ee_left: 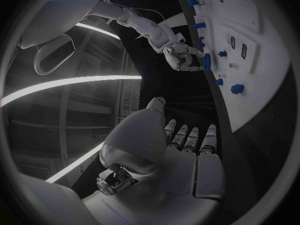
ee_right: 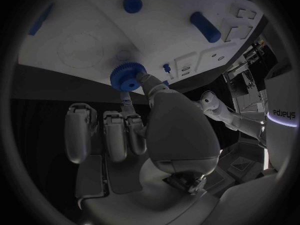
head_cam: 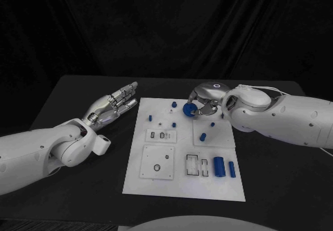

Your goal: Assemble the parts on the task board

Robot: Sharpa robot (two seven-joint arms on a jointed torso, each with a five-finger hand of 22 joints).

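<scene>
The white task board [head_cam: 182, 185] lies in the middle of the black table. My right hand [head_cam: 203, 103] hovers over the board's far end and pinches a blue toothed gear [head_cam: 188, 109] [ee_right: 127, 78] between thumb and a finger; the left wrist view shows that gear [ee_left: 206, 61] too. My left hand [head_cam: 114, 105] [ee_left: 181, 155] floats open, fingers stretched flat, beside the board's left edge. Blue cylinders [head_cam: 219, 166] lie at the board's near right, and small blue pegs [head_cam: 203, 136] stand further up.
Rectangular slots and a square inset plate [head_cam: 158, 162] mark the board's near half. Bare black table [head_cam: 277, 178] surrounds the board on both sides.
</scene>
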